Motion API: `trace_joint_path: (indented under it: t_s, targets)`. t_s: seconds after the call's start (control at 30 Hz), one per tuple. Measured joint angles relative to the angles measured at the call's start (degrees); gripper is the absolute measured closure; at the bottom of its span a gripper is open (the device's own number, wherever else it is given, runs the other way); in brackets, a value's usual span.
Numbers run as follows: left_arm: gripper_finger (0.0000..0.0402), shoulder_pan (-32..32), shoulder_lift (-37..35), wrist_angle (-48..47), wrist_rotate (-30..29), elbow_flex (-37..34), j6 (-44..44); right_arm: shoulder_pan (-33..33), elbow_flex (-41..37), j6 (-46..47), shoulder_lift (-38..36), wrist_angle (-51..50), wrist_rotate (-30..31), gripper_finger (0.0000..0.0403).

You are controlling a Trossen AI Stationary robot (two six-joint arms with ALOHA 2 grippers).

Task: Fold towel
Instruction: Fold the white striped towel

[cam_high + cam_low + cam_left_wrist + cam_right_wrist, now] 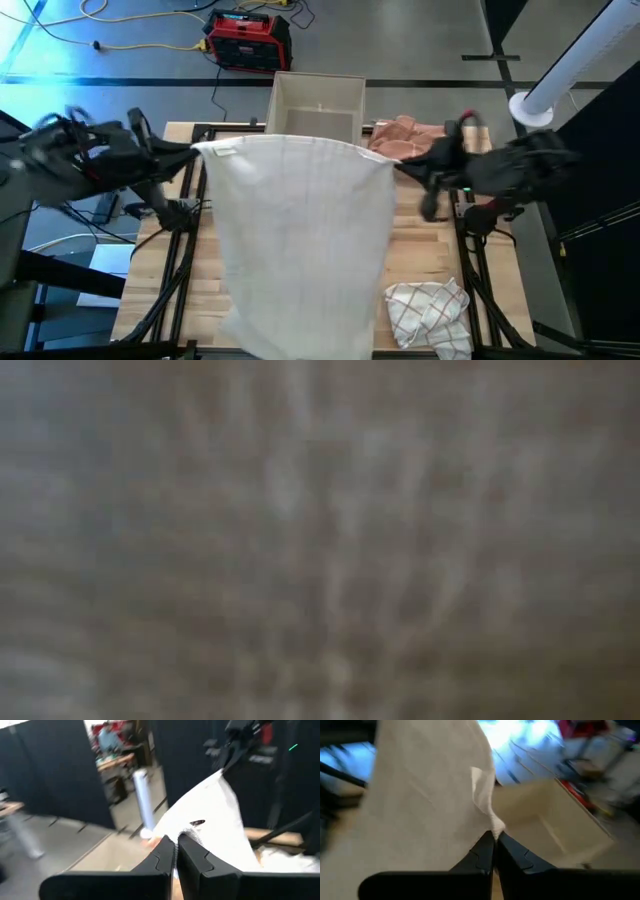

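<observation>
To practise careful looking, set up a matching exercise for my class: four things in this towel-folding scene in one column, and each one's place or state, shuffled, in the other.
Things:
1. white towel
2. checked cloth
3. pink cloth
4. beige bin

Places or states:
A. crumpled at the table's near right corner
B. at the table's far edge, middle
C. held up by two corners
D. bunched by the right gripper

Pairs: 1-C, 2-A, 3-D, 4-B

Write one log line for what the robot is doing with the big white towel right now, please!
step: towel lift | left hand: shut on white towel corner | right hand: shut on opposite corner | towel: stretched between both hands
</observation>
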Motion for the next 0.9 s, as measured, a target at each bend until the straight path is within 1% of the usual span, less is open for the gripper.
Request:
trace_joint_path:
  t_s: [0.03,0.07,0.17,0.2,0.3,0.4,0.47,0.53,0.63,0.7,0.77,0.8,0.83,0.9]
  targets:
    - [0.0402,0.8,0.0,-3.5,-0.2,-1.0,-3.6,-0.7,0.0,-0.3,0.7,-0.9,0.7,0.0403]
    - [0.0402,1.6,-0.1,-3.6,-0.3,-2.3,-5.4,-1.3,0.0,-0.6,1.3,-1.7,1.3,0.0403]
    - [0.0402,3.5,-1.7,0.6,0.3,-6.9,0.7,-3.0,0.1,-2.5,3.1,-3.9,1.8,0.0403]
    - [0.0402,4.1,-2.1,0.3,0.8,-7.9,1.5,-3.5,0.1,-2.6,3.7,-4.6,1.8,0.0403]
    - [0.0402,6.8,-2.8,-2.0,3.6,-10.8,-0.2,-4.6,0.0,-1.8,5.3,-6.9,0.5,0.0403]
    - [0.0402,9.3,-3.0,-3.6,8.2,-14.1,-5.7,-5.1,0.0,-1.5,6.0,-6.9,-1.5,0.0403]
    - [0.0402,11.0,-3.2,-3.7,11.5,-16.1,-7.3,-5.1,0.0,-1.4,6.2,-6.9,-2.7,0.0403]
    - [0.0402,12.6,-3.5,-3.8,14.4,-17.8,-7.9,-5.1,-0.8,-0.9,6.0,-6.9,-3.0,0.0403]
    - [0.0402,15.1,-3.3,-3.8,20.3,-19.6,-8.1,-5.0,-3.1,0.1,5.3,-6.9,-4.6,0.0403]
    - [0.0402,17.0,-3.2,-3.8,22.2,-20.5,-8.1,-5.0,-5.4,0.7,4.9,-6.9,-5.0,0.0403]
    - [0.0402,18.3,-3.5,-3.9,21.3,-21.0,-7.3,-4.8,-7.8,1.1,4.3,-6.9,-4.5,0.0403]
    - [0.0402,18.7,-3.6,-3.8,19.7,-21.0,-6.7,-4.6,-8.8,1.1,4.2,-6.9,-3.7,0.0403]
    - [0.0402,19.0,-3.6,-3.8,17.5,-21.0,-5.8,-4.4,-9.4,1.1,3.9,-7.0,-2.0,0.0403]
    - [0.0402,19.6,-3.6,-3.3,12.9,-21.1,-2.7,-3.5,-9.9,1.3,3.3,-6.9,3.4,0.0403]
